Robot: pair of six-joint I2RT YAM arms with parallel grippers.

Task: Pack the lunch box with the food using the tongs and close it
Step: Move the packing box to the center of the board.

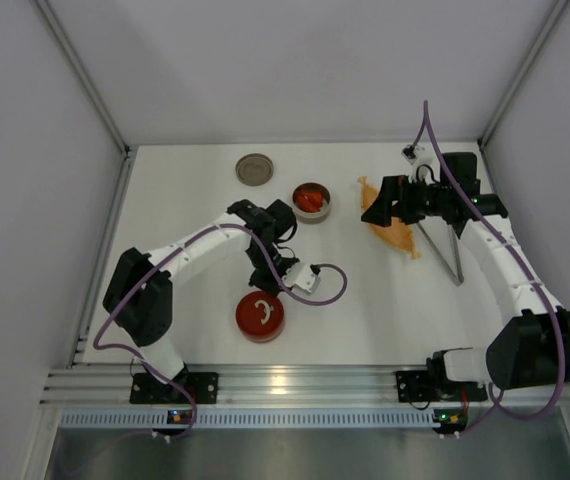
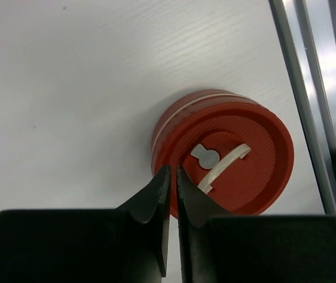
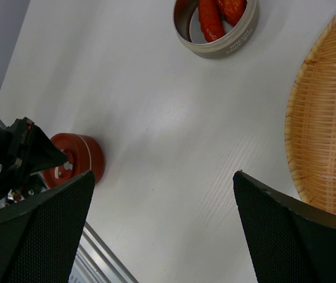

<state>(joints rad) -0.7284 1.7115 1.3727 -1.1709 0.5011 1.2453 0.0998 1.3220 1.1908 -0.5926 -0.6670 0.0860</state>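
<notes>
The open metal tin (image 1: 312,203) sits in the middle of the white table (image 1: 175,210). The food (image 3: 210,20), some red pieces, lies inside it.

A grey lid (image 1: 254,169) lies a bit behind the tin and to its left. The orange woven dish (image 1: 393,230) is just to the right of the tin. The tongs (image 1: 456,277) lie flat on the table, right of the tin and past the dish. Nothing holds them.

A red round box (image 2: 227,156) with a white handle (image 2: 226,166) on top stands in front of the tin, close to the robot.

The left gripper (image 2: 172,171) is also in front of the tin, with its tips right at the rim of the red box. Its two fingers are pressed almost together, with only a thin slit between them. I see nothing pinched there. I cannot tell if they touch the rim.

The right gripper (image 3: 163,177) hangs to the right of the tin, over the dish. Its fingers are spread wide and hold nothing.

What could go wrong? The closed left fingers sit beside the white handle, not around it. If they push, the red box could slide toward the metal rail (image 2: 318,118) or tip. The tongs are thin and flat, so wide fingers may slip off them. The right arm could also bump the dish as it reaches.
</notes>
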